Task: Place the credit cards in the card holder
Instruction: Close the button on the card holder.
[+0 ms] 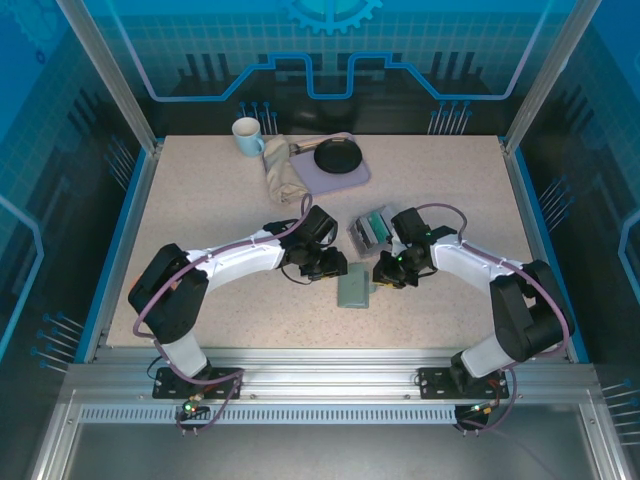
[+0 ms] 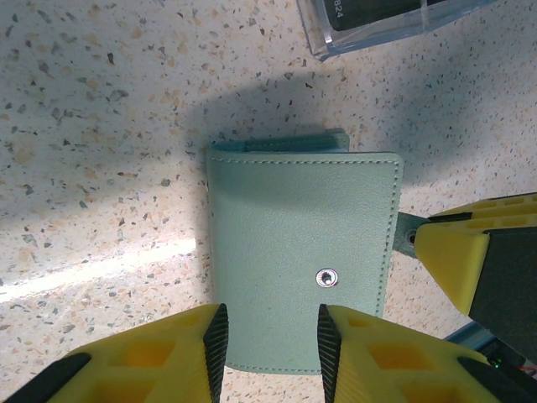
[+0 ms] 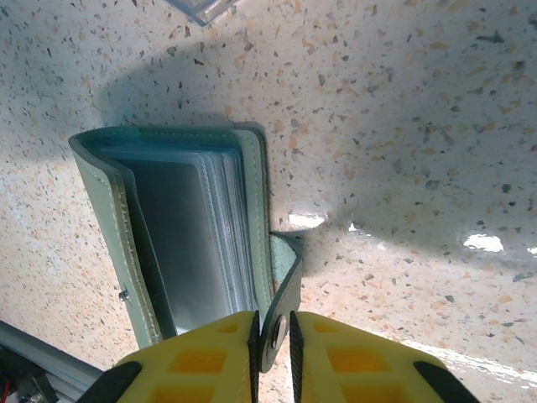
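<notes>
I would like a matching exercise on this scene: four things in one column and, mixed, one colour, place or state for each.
1 mug
2 card holder
3 right gripper
4 black dish

a pale green
b on the purple mat
c white
d pinching the holder's tab

Pairs: 1-c, 2-a, 3-d, 4-b

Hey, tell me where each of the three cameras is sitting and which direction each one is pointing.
Top external: above and behind the arm bases, looking down on the table; both arms, the left gripper and right gripper show.
Left wrist: on the left arm, facing straight down at the card holder outer cover; its own yellow fingers at the bottom.
Right wrist: on the right arm, low, looking into the card holder's open edge; its own fingers pinch the snap strap.
Shared: all three see the card holder.
</notes>
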Robot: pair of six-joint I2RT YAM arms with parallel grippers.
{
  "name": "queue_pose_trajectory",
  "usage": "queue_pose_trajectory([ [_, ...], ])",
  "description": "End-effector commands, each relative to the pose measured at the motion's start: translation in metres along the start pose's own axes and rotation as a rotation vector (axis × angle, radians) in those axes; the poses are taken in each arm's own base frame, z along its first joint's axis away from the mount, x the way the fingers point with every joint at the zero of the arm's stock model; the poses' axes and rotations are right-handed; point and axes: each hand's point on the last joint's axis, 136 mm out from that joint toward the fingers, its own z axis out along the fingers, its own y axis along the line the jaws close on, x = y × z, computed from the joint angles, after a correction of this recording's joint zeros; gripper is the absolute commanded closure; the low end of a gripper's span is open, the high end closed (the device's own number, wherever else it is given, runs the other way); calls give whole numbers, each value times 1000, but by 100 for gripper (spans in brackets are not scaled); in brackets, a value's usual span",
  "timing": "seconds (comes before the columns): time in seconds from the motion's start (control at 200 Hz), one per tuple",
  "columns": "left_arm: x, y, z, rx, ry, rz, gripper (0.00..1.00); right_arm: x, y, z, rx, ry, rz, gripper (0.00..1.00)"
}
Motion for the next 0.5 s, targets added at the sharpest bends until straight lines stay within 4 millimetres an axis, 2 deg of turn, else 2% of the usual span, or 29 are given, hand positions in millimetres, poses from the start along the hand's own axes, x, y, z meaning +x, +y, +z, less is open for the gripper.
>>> queue_pose_trajectory([
  [0.0, 3, 4, 5, -3, 26, -22, 64, 1, 6, -9, -6, -8, -24, 83],
  [0.24, 5, 5, 10, -6, 39, -26, 64, 2, 6, -11, -6, -12, -22, 85],
  [0.495, 7, 8, 20, -11, 66, -25, 64, 1, 7, -13, -17, -19, -21, 97],
])
